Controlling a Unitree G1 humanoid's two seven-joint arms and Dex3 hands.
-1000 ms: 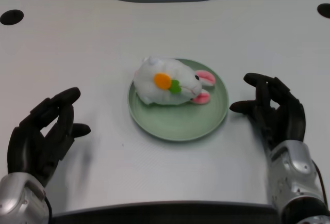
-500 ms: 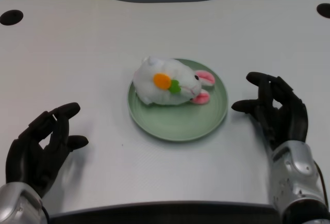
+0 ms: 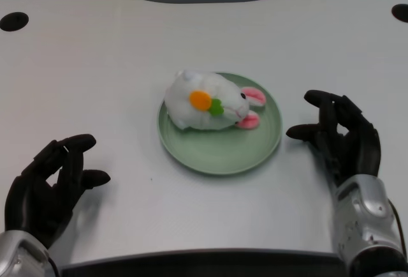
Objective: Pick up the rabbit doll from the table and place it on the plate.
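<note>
A white rabbit doll with pink ears and an orange carrot patch lies on its side on the green plate at the middle of the table. Its body overhangs the plate's upper left rim a little. My left hand is at the lower left near the table's front edge, well apart from the plate, holding nothing, its fingers curled and mostly closed.
My right hand rests just right of the plate, fingers apart. Two dark round holes sit in the table's far corners. The white table's front edge runs along the bottom of the picture.
My left hand has drawn back toward the front edge and lower in the picture. The doll, the plate and the right hand have stayed where they were.
</note>
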